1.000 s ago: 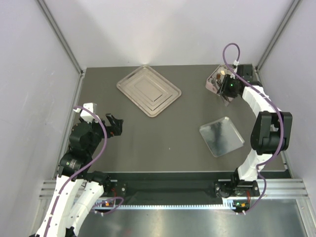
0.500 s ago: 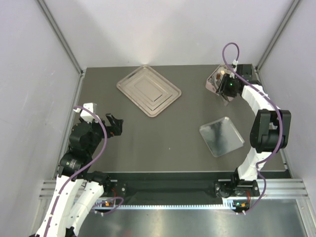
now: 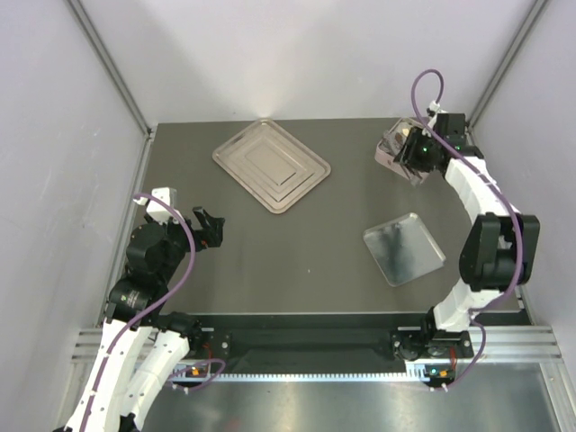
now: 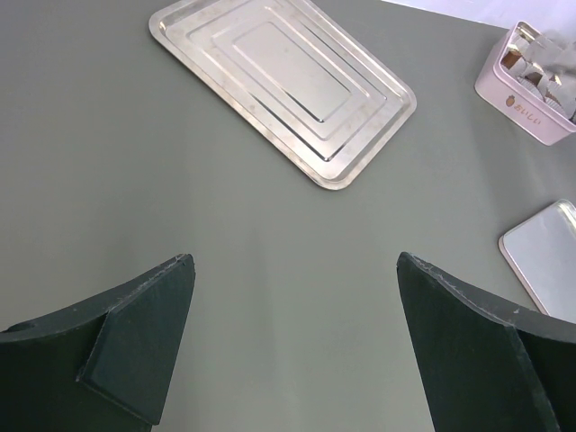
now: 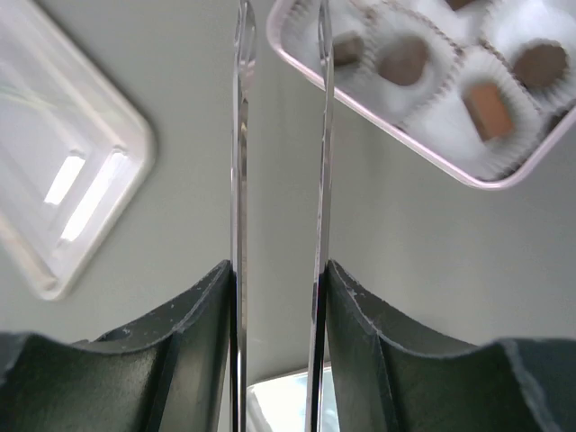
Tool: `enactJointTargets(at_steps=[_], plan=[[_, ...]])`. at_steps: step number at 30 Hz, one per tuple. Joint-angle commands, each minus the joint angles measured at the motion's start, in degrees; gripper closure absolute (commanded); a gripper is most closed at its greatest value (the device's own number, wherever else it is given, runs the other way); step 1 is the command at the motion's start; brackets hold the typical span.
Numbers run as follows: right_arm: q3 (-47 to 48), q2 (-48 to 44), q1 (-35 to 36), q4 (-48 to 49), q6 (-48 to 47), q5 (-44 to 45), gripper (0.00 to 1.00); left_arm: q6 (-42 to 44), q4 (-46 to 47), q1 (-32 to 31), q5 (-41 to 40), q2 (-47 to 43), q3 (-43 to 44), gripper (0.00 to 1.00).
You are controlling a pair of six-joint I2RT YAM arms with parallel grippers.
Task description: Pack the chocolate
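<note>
I read this step as working at the box with the right gripper (image 5: pixel 281 27), so my concern is the long thin blades. They stand slightly parted with nothing between them, and one blade tip lies over the near rim of the pink box (image 5: pixel 396 126). From the wrist view I cannot tell whether it touches the rim. I would make any move here slow and straight up and down. A sideways nudge could shove the light box along the surface (image 4: pixel 135 162) or crumple a paper cup (image 5: pixel 459 67). If a piece needs seating, I would pinch it gently and let go only once it sits low in its cup.

The left gripper (image 4: pixel 295 261) is spread wide and empty. It hangs over bare surface well apart from the box.

All the chocolate (image 5: pixel 403 61) I can find is inside the box, one brown piece to a white cup. About five pieces show in the wrist view, and the far cups run out of frame. The ridged metal tray (image 4: pixel 283 85) at the back holds nothing I can see. The flat silver lid (image 3: pixel 403 249) lies by itself nearer the arms, not on the box. I judge the packing nearly finished, with the lid probably next.
</note>
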Motion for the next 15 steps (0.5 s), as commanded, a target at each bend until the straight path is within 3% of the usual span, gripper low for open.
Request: enactJointTargets(at_steps=[1,3,8,15], plan=[[-3.3,-7.5,4.3,6.7,4.0,-3.9,0.57,-0.1,3.6,0.2,-0.2,0.0,-0.3,0.01],[-4.7,-9.2,10.5,8.2,7.1,-4.0,0.57,-0.1,3.6,0.2,-0.2,-0.2,-0.3,0.01],[-4.2,-8.9,27.4,10.5,10.7,6.0,0.58,-0.2,3.5,0.2,-1.4,-0.5,-0.3,0.01],[-3.5,-6.5,39.2,11.7,14.5,13.2,0.59,-0.2,3.1,0.2,-2.1,0.4,-0.2,0.01]])
